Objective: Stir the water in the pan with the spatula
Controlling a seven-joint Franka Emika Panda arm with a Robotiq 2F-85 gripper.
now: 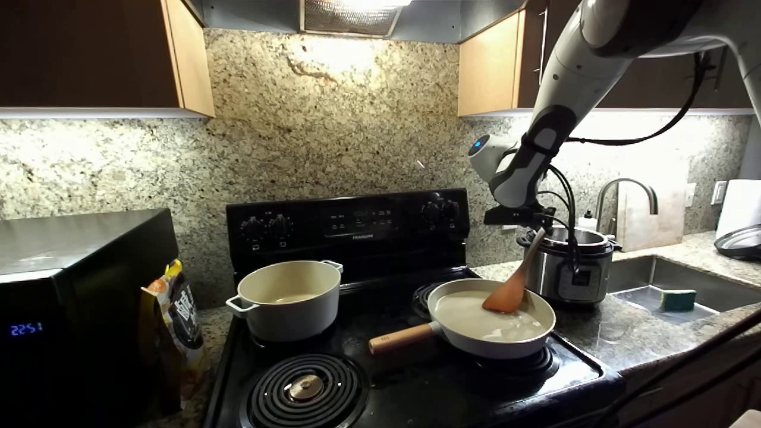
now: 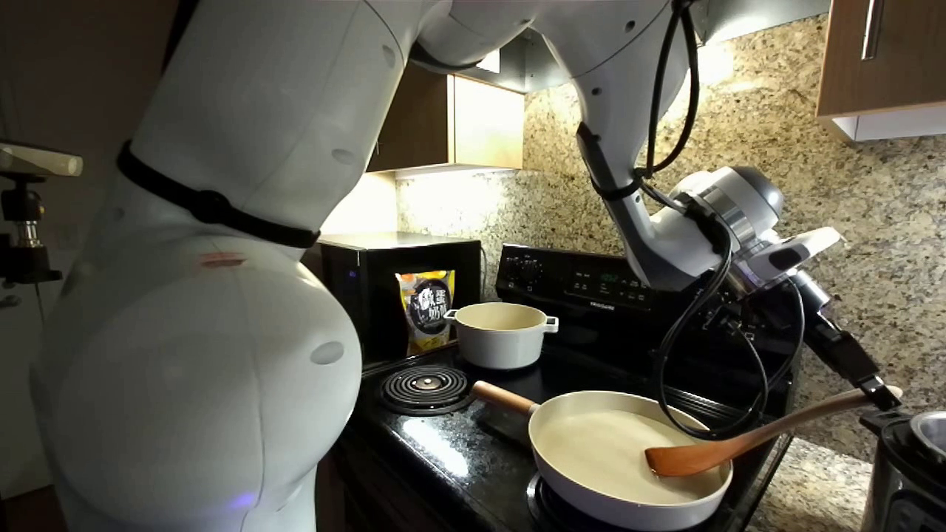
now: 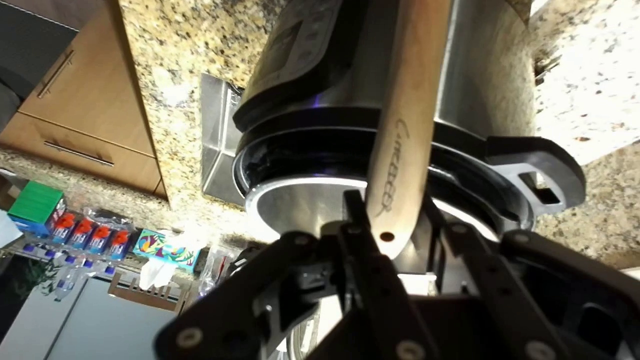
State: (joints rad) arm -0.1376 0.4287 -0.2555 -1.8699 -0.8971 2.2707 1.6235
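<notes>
Two fingers (image 3: 354,206) of the gripper (image 3: 395,215) pinch the wooden spatula (image 3: 407,127) by the end of its handle, in the lower middle of the wrist view. In an exterior view the spatula slants down and left, its blade (image 1: 505,294) reaching the pale water (image 1: 475,318) in the pan (image 1: 493,349), which sits on the stove (image 1: 416,380) at the lower right of the frame, with its wooden handle (image 1: 401,339) pointing left. Well apart from the pan, a deep pot (image 1: 303,321) stands left of the frame's centre, and a steel cooker (image 1: 553,274) is on the counter (image 1: 618,337) at the right, beside the stove.
</notes>
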